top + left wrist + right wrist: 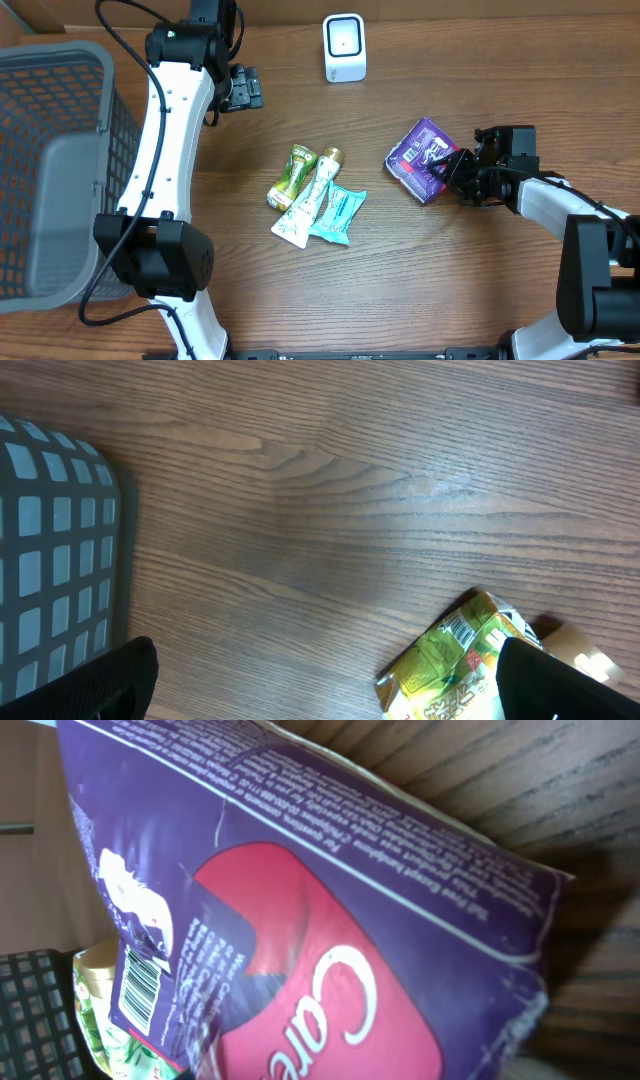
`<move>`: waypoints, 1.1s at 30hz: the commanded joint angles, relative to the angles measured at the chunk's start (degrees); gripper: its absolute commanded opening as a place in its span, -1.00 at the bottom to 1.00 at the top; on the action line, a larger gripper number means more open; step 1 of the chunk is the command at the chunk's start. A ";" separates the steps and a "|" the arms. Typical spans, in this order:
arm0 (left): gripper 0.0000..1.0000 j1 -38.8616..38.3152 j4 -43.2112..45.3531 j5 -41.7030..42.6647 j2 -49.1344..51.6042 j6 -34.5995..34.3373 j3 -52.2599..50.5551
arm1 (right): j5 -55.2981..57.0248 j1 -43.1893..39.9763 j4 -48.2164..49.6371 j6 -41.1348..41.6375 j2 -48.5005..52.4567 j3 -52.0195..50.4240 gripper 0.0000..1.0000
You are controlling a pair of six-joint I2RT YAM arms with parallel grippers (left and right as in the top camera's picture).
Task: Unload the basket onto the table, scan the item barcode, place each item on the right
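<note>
At mid-right, overhead, right tool (450, 167) pinches purple packet (418, 152) by edge, prob. to turn barcode (140, 985) toward scanner (344, 47); left tool (250, 88) spread, idle.

The pack (330, 920) is cut off at the top and bottom edges of the right wrist view. Overhead, the right gripper (451, 167) is shown gripping the pack by its edge. The basket (60, 50) is cut off at the left edge. The pouch (445, 665) is cut off at the bottom of the left wrist view.
</note>
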 commanded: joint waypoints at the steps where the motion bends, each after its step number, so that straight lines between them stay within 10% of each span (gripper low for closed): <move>1: 0.99 -0.07 0.07 -0.57 -1.09 0.42 0.90 | 2.34 -0.44 -1.20 0.39 2.14 -0.98 -0.52; 9: 0.99 -0.09 0.07 -0.57 -1.09 0.42 0.90 | -9.55 -3.26 -7.30 -9.05 -1.88 2.89 -0.62; 24: 0.99 -0.07 0.07 -0.57 -1.09 0.42 0.90 | -9.99 -2.58 -58.21 -33.05 -11.06 45.27 -0.85; 33: 0.99 -0.07 0.07 -0.57 -1.09 0.42 0.90 | -9.09 2.95 -63.78 -42.40 -10.99 51.78 -0.89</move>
